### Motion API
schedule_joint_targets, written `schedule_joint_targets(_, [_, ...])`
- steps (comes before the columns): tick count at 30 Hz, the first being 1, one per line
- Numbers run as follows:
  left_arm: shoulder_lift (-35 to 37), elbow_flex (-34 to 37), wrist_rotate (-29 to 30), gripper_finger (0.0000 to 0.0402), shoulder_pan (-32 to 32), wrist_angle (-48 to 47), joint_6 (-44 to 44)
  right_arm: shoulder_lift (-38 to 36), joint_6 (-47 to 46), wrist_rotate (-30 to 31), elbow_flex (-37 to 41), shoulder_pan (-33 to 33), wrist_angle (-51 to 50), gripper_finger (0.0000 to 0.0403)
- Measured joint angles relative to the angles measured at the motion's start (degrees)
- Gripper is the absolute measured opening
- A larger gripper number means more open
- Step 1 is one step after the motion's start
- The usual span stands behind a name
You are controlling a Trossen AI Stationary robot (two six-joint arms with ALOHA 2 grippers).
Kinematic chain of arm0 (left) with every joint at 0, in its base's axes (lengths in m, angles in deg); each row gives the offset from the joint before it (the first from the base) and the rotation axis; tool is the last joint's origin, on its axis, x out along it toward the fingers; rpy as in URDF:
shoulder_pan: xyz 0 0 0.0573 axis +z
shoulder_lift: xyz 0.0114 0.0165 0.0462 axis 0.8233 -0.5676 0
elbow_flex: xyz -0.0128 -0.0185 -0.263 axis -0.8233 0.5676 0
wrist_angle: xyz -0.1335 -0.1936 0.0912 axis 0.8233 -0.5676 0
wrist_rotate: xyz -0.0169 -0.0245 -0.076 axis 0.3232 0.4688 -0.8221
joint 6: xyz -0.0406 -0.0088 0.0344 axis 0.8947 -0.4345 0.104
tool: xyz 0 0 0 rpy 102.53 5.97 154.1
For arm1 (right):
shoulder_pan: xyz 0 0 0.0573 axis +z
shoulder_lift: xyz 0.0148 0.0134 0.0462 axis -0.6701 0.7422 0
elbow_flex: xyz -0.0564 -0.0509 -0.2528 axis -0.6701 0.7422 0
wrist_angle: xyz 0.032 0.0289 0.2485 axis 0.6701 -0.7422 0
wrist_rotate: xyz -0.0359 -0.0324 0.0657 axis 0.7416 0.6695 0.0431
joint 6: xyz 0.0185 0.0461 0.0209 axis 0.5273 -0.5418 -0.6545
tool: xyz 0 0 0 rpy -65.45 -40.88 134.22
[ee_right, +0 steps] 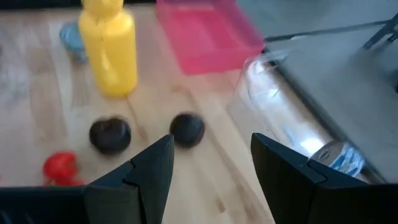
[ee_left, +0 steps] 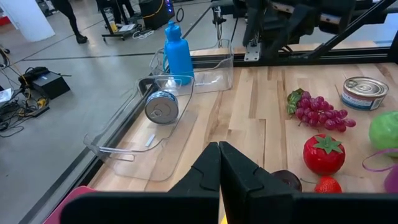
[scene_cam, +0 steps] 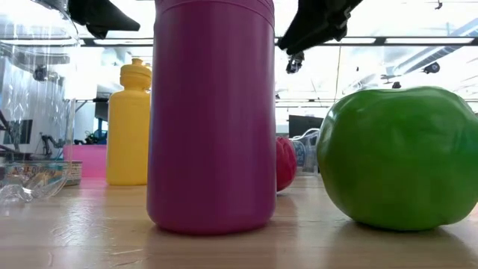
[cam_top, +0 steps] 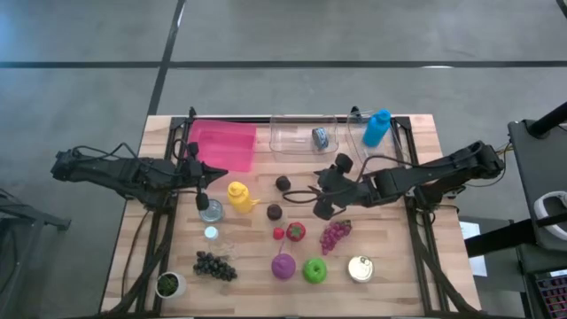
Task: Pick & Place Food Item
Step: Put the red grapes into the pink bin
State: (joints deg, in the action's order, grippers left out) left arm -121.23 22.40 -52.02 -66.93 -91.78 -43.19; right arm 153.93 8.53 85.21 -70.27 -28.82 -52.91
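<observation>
My right gripper (cam_top: pixel 317 204) hangs open above the table's middle, slanting down, with nothing between its fingers (ee_right: pixel 149 177). Just beyond its tips lie two dark plums, one (ee_right: pixel 187 129) nearer the far edge and one (ee_right: pixel 110 135) nearer the front, both resting on the wood. A yellow bottle (cam_top: pixel 239 195) stands to their left. A tomato (cam_top: pixel 296 231), a strawberry (cam_top: pixel 278 233) and purple grapes (cam_top: pixel 335 235) lie in front of the gripper. My left gripper (cam_top: pixel 202 197) waits shut at the left, above a low tin can.
Along the far edge stand a pink bin (cam_top: pixel 226 143), a clear bin (cam_top: pixel 292 133) holding a can (cam_top: pixel 321 136), and a blue bottle (cam_top: pixel 376 128). Near the front are dark grapes (cam_top: pixel 215 266), a purple bottle (cam_top: pixel 283 266), a green apple (cam_top: pixel 314 270), a tin (cam_top: pixel 360 268) and a small pot (cam_top: pixel 168 283).
</observation>
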Motion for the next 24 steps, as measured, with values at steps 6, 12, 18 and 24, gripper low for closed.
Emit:
schedule_joint_targets(6, [0.00,0.00,0.00,0.0001,-0.01,0.00,0.00,0.18,4.00,-11.98,1.69,-0.87,0.73,0.0210])
schedule_joint_targets(12, [0.00,0.00,0.00,0.0001,-0.02,0.45,0.02,0.85,9.45,-15.63,2.68,-1.57,0.77,0.0210])
schedule_joint_targets(18, [0.00,0.16,0.00,0.0001,0.00,0.82,0.48,0.81,11.24,-21.27,4.00,-1.60,-1.05,0.0210])
schedule_joint_targets(24, [0.00,0.33,-0.02,0.0001,-0.01,1.15,1.93,0.79,16.82,-38.57,7.45,-1.51,-3.04,0.0210])
